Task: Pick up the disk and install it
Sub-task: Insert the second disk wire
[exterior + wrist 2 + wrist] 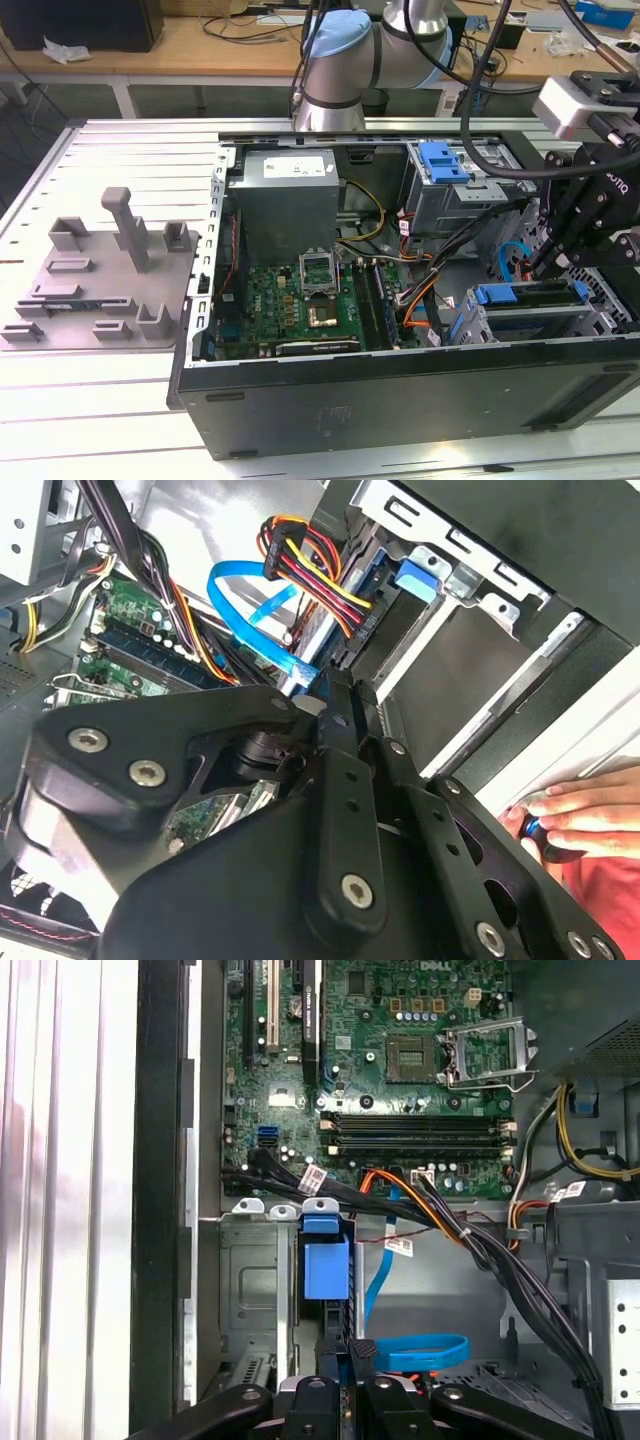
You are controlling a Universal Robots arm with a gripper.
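Observation:
The disk (530,294) stands on edge in the drive cage (520,320) at the open computer case's corner, on the exterior view's right, its blue carrier frame showing along the top. In the first wrist view the disk's blue frame (325,1270) sits in the cage slot beside the motherboard. My gripper (537,268) hangs right over the disk's near end. Its black fingers (362,1358) are drawn together, with a blue cable between them, tips at the end of the disk (335,1330). The second wrist view has my gripper (325,695) pointing into the cage.
A grey power-supply box (288,200) and a blue bracket (445,160) sit at the case's back. Loose cables (470,1250) and a blue ribbon cable (425,1350) lie beside the cage. A grey fixture plate (95,280) lies outside the case. A person's hand (570,815) rests by the case wall.

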